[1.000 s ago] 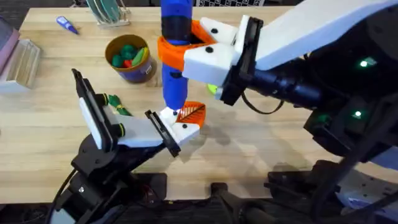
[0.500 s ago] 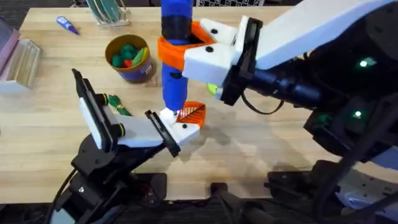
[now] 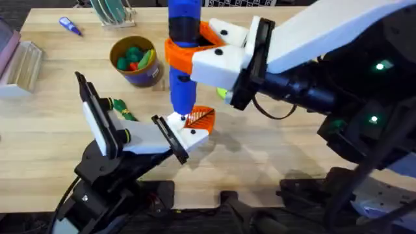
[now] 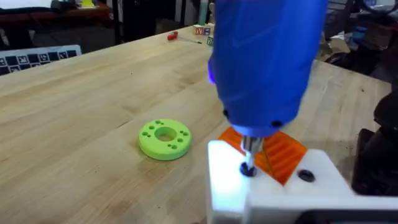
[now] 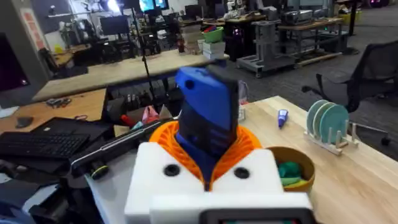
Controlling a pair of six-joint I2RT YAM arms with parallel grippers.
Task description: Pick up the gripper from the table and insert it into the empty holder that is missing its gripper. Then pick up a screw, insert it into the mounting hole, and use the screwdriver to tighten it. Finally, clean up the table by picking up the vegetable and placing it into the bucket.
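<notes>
Screwdriver [image 3: 182,58] unmoved vs 1s ago, bit on screw [image 4: 247,169] in holder [image 3: 188,130]; right gripper [image 3: 195,49] clamps it. Prob tightening. Left fingers: can't tell.

You're working at a light wooden table [image 3: 273,156]; behind it stand desks with monitors [image 5: 112,25], metal shelving [image 5: 298,31] and a black office chair [image 5: 367,74].

Bright blue screwdriver [image 3: 182,45], yellow-gold bucket [image 3: 136,62] with purplish band, dark-green vegetable [image 3: 121,108], bright-green disc [image 4: 164,138]
</notes>
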